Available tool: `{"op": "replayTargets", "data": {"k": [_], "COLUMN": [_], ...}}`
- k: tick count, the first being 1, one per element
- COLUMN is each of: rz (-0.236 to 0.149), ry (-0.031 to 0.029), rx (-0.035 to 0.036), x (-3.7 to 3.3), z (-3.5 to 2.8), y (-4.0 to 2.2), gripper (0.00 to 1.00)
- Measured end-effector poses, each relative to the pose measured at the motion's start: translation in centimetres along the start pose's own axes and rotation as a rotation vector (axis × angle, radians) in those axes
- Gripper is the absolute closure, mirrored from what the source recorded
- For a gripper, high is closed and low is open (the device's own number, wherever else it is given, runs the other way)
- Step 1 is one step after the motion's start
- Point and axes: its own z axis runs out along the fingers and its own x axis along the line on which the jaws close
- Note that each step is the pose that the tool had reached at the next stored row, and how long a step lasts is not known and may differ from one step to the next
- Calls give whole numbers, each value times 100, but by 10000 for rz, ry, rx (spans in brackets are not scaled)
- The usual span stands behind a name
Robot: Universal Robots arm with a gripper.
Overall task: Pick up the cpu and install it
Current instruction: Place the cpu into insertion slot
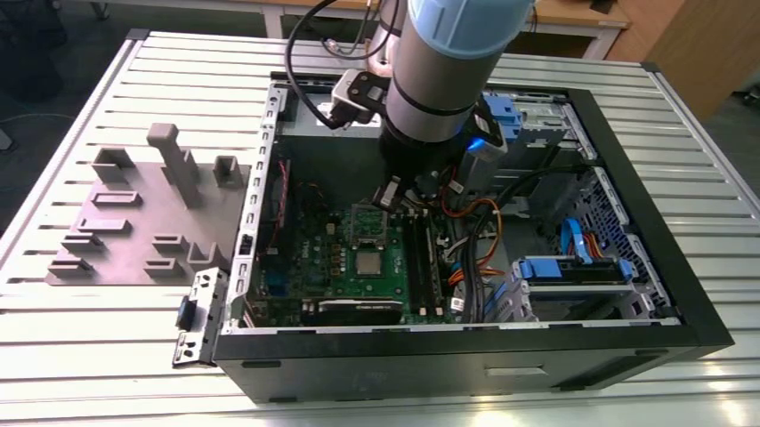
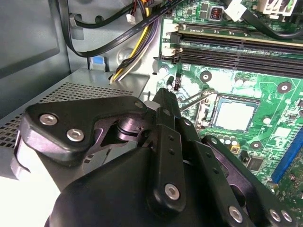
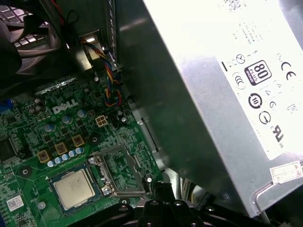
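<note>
Cpu [image 3: 73, 187], a flat silvery square, sits in its socket on our green motherboard [image 3: 42, 137]; the black hand [image 2: 165, 101] is closed.

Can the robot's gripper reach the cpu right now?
Probably yes. The cpu sits bare in its socket on the motherboard, the metal frame swung open beside it, nothing covering it. The gripper hangs just above the board nearby.

Even overhead light falls on the bench [image 1: 95, 338] in the exterior view, while the computer case [image 1: 475, 365] interior sits in shadow. In the first wrist view, glare washes out the power supply [image 3: 227, 71]. The nearby end effector [image 2: 163, 101] looks rigid.
</note>
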Motion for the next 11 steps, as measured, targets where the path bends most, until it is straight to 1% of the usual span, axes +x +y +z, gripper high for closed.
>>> {"op": "replayTargets", "data": {"k": [3,11], "rz": [2,2], "ry": [28,42], "rx": [13,21], "x": [0,-3], "z": [-8,-37], "y": [3,11], "gripper": [89,89]}}
